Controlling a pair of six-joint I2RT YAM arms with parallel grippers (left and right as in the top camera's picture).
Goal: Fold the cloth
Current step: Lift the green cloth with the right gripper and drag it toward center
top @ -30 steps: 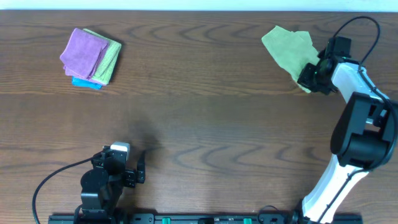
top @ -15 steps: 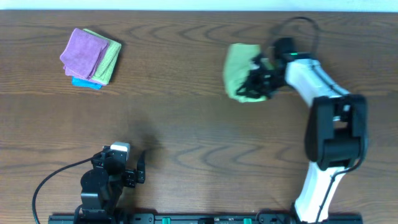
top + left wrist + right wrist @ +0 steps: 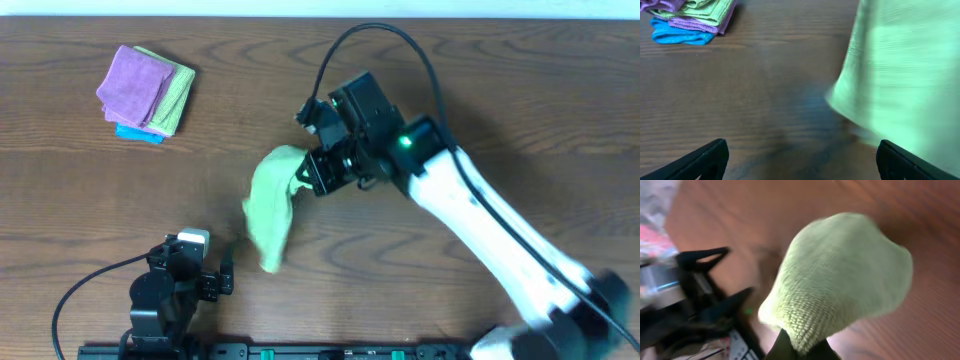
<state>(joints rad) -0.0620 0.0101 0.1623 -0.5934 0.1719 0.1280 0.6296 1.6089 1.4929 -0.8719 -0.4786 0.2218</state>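
Note:
A light green cloth (image 3: 272, 205) hangs bunched in the air over the table's middle, held by my right gripper (image 3: 312, 180), which is shut on its upper edge. In the right wrist view the cloth (image 3: 840, 275) drapes over the fingers (image 3: 802, 347) and hides most of them. It also shows blurred at the right of the left wrist view (image 3: 905, 70). My left gripper (image 3: 215, 275) rests at the near left edge, open and empty, its fingertips (image 3: 800, 160) wide apart over bare wood.
A stack of folded cloths (image 3: 145, 92), purple on top, then green and blue, lies at the far left; it also shows in the left wrist view (image 3: 687, 17). The table is dark brown wood (image 3: 450, 80).
My right arm has swung the green cloth from the far right corner across to the table's middle, lifting it. The left arm has not moved.

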